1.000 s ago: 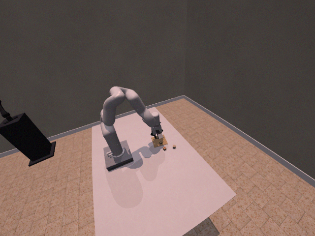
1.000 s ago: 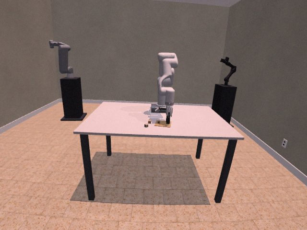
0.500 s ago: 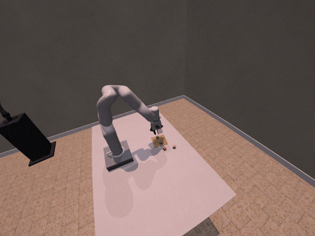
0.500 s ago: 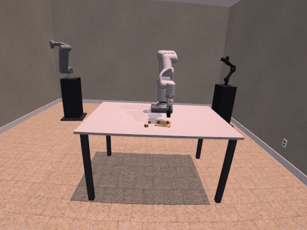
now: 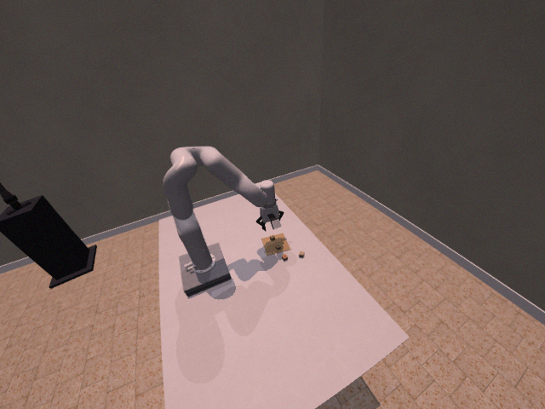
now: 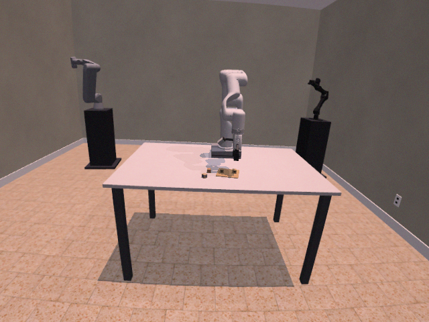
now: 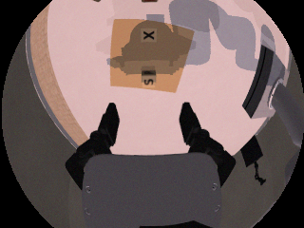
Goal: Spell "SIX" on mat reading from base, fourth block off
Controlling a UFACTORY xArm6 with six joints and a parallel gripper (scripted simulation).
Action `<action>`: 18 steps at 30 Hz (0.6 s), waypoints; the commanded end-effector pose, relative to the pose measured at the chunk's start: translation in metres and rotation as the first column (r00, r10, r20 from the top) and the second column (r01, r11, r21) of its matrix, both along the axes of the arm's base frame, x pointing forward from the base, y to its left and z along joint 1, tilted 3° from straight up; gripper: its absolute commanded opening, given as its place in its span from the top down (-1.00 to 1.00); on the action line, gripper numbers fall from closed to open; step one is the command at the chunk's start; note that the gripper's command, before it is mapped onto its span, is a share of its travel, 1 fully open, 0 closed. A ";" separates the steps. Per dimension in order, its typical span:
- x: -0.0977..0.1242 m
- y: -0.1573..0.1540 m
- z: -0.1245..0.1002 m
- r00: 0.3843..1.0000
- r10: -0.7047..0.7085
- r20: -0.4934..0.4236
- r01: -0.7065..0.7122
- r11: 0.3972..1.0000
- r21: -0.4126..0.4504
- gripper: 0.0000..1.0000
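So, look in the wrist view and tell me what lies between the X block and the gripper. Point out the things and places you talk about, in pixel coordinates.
The S block [image 5: 272, 238] [image 6: 234, 171] [image 7: 148, 79], on the mat [image 5: 266, 246] [image 6: 227, 175] [image 7: 122, 28]. The wrist view shows it between the X block [image 5: 278, 247] [image 6: 221, 171] [image 7: 148, 35] and the open gripper [image 5: 272, 223] [image 6: 236, 159] [image 7: 149, 110].

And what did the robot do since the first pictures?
The pincer went up, away from the mat. It's open and empty now; I can't tell whether it let go of the S block. The mat and X block look unmoved.
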State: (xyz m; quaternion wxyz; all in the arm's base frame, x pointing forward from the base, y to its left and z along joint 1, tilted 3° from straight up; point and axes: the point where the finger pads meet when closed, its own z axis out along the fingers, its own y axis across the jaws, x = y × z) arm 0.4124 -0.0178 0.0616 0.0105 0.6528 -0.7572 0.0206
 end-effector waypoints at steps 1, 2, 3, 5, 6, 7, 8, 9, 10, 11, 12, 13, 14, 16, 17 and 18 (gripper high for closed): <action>0.002 0.000 0.002 1.000 0.000 0.005 0.000 1.000 0.000 -1.00; 0.002 0.000 0.002 1.000 0.000 0.005 0.000 1.000 0.000 -1.00; 0.002 0.000 0.002 1.000 0.000 0.005 0.000 1.000 0.000 -1.00; 0.002 0.000 0.002 1.000 0.000 0.005 0.000 1.000 0.000 -1.00; 0.002 0.000 0.002 1.000 0.000 0.005 0.000 1.000 0.000 -1.00; 0.002 0.000 0.002 1.000 0.000 0.005 0.000 1.000 0.000 -1.00; 0.002 0.000 0.002 1.000 0.000 0.005 0.000 1.000 0.000 -1.00; 0.002 0.000 0.002 1.000 0.000 0.005 0.000 1.000 0.000 -1.00; 0.002 0.000 0.002 1.000 0.000 0.005 0.000 1.000 0.000 -1.00; 0.002 0.000 0.002 1.000 0.000 0.005 0.000 1.000 0.000 -1.00; 0.002 0.000 0.002 1.000 0.000 0.005 0.000 1.000 0.000 -1.00; 0.002 0.000 0.002 1.000 0.000 0.005 0.000 1.000 0.000 -1.00; 0.002 0.000 0.002 1.000 0.000 0.005 0.000 1.000 0.000 -1.00; 0.002 0.000 0.002 1.000 -0.002 0.005 0.002 1.000 0.000 -1.00; 0.002 0.000 0.002 1.000 -0.007 0.005 0.007 1.000 0.000 -1.00; 0.002 -0.001 0.002 1.000 -0.016 0.005 0.016 1.000 0.000 -1.00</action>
